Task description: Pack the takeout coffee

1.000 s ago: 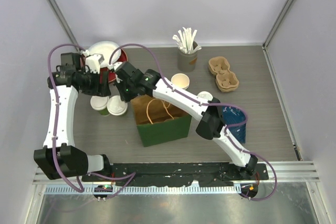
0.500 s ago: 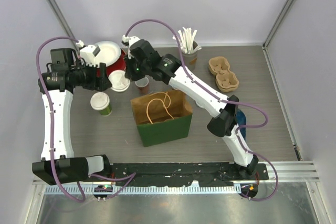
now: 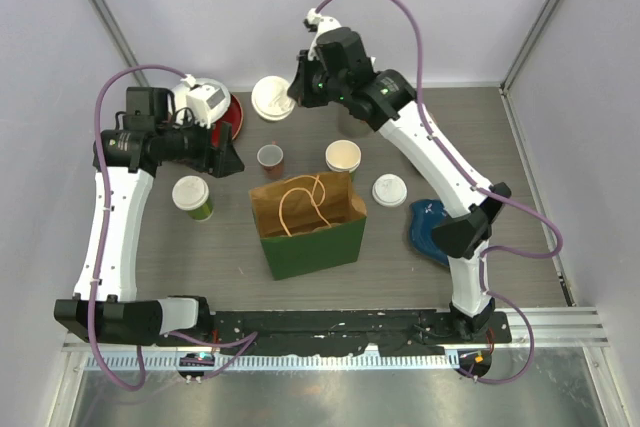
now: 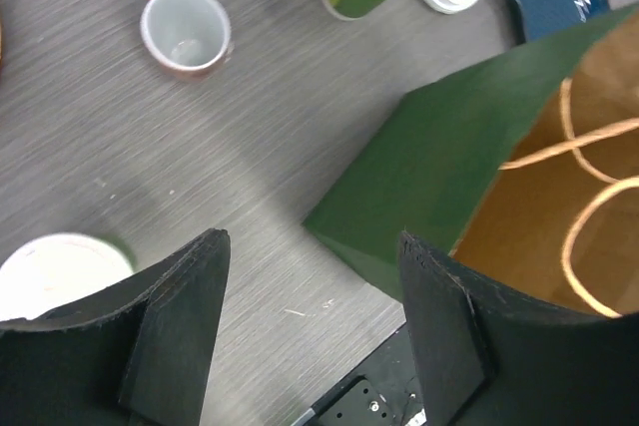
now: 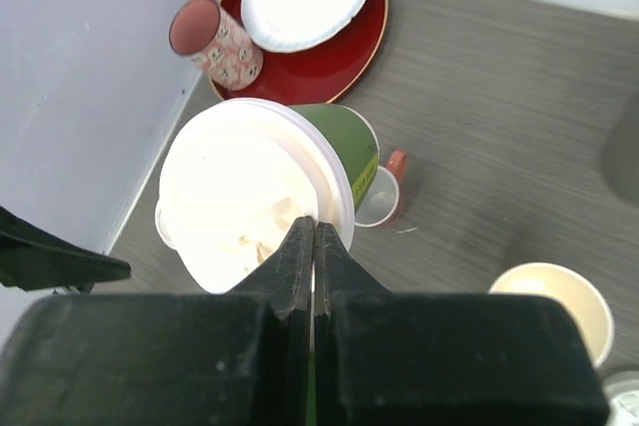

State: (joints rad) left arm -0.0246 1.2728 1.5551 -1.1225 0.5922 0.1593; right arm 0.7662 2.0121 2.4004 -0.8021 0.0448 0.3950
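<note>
Green cup (image 5: 347, 142), white lid (image 5: 250, 197); green bag (image 3: 315, 245), tan inside; red plate (image 5: 310, 72); pink patterned tumbler (image 5: 215, 42).

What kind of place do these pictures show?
Probably a robot test cell staged as a takeout coffee counter: plain pale walls and metal frame rails enclose a grey wood-grain table holding a green paper bag and a green paper cup with a white plastic lid.
</note>
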